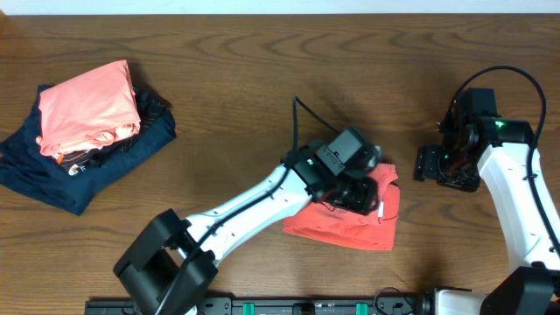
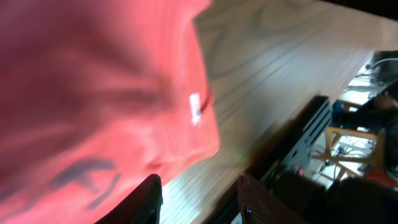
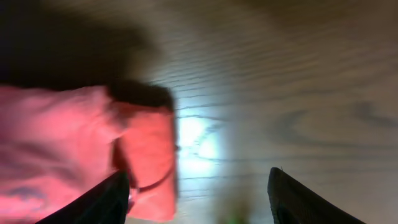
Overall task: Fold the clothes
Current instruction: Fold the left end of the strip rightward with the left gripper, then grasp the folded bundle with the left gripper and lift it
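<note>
Folding looks nearly done to me: overhead, the T-shirt [image 1: 346, 229] lies bundled near the front edge, left gripper [image 1: 359, 194] over it; salmon garment [image 1: 86, 109] on navy garment [image 1: 52, 179] at the left edge obstructs nothing. Left wrist: jaws spread, empty. Right wrist: right gripper [image 3: 196, 199] released beside the bundle. Next I'd drag the bundle rightward with the right gripper.

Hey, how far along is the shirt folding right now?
Done: the red shirt lies as a compact folded bundle on the table. In hand: the left gripper sits open over it, the right gripper open beside it, neither holding cloth. Left: probably just a final tidy, maybe moving it aside.
</note>
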{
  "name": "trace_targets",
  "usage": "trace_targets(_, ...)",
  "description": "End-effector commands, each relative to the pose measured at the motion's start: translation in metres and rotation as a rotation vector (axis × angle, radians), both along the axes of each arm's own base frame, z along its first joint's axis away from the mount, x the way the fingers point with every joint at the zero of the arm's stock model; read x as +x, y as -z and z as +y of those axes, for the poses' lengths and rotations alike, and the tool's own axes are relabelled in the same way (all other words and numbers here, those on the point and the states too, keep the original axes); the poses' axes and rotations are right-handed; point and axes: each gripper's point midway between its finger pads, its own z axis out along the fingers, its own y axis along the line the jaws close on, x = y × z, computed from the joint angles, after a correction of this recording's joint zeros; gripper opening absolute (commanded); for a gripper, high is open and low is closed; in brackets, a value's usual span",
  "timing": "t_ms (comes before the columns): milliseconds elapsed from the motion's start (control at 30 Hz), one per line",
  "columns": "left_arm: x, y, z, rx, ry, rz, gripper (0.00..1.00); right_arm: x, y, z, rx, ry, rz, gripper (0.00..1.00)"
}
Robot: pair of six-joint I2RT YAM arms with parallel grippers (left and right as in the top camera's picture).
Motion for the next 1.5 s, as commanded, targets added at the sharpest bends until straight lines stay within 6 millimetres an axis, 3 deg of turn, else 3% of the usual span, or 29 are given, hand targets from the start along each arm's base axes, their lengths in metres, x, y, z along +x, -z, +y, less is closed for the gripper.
trace_targets(0,0.039,-0.039,0.036,-0.038,-0.055,-0.114,0.41,0.004,-0.014,0.046,0.269,-0.178,-0.066,0.7)
trace_targets(133,0.085,-0.048,0.103,0.064,-0.263,-0.171,0.43,-0.001,-0.021,0.079,0.422,-0.272,-0.084,0.77)
trace_targets(200,0.1,-0.044,0.132,0.121,-0.347,-0.167,0.44,-0.007,-0.012,0.085,0.417,-0.283,-0.062,0.81)
trace_targets(300,0.108,-0.032,0.159,0.162,-0.414,-0.123,0.45,-0.019,0.011,0.088,0.395,-0.241,-0.005,0.83)
trace_targets(433,0.108,-0.025,0.175,0.189,-0.447,-0.088,0.45,-0.034,0.041,0.097,0.426,-0.202,0.036,0.84)
trace_targets(567,0.109,-0.025,0.176,0.19,-0.451,-0.086,0.45,-0.05,0.063,0.113,0.502,-0.207,0.052,0.79)
trace_targets(633,0.108,-0.025,0.176,0.191,-0.451,-0.086,0.45,-0.053,0.07,0.118,0.511,-0.194,0.055,0.7)
trace_targets(667,0.108,-0.025,0.176,0.191,-0.451,-0.086,0.45,-0.055,0.072,0.122,0.526,-0.203,0.05,0.56)
trace_targets(700,0.108,-0.025,0.176,0.191,-0.451,-0.086,0.45,-0.056,0.068,0.128,0.562,-0.213,0.05,0.3)
trace_targets(767,0.108,-0.025,0.177,0.191,-0.451,-0.085,0.45,-0.057,0.05,0.145,0.686,-0.247,0.036,0.01)
trace_targets(867,0.108,-0.025,0.176,0.191,-0.451,-0.084,0.45,-0.05,0.01,0.16,0.849,-0.286,-0.01,0.01)
trace_targets(1000,0.107,-0.024,0.177,0.196,-0.45,-0.078,0.45,-0.051,-0.004,0.143,0.756,-0.23,0.036,0.01)
trace_targets(1100,0.106,-0.024,0.178,0.199,-0.45,-0.074,0.45,-0.071,0.022,0.108,0.506,-0.143,0.162,0.01)
trace_targets(1233,0.105,-0.024,0.178,0.2,-0.449,-0.072,0.45,-0.098,0.057,0.045,0.104,0.051,0.304,0.01)
trace_targets(1400,0.105,-0.023,0.178,0.201,-0.448,-0.071,0.46,-0.105,0.085,0.029,0.006,0.26,0.301,0.01)
trace_targets(1467,0.104,-0.023,0.178,0.202,-0.448,-0.07,0.52,-0.1,0.097,0.025,-0.011,0.303,0.26,0.09)
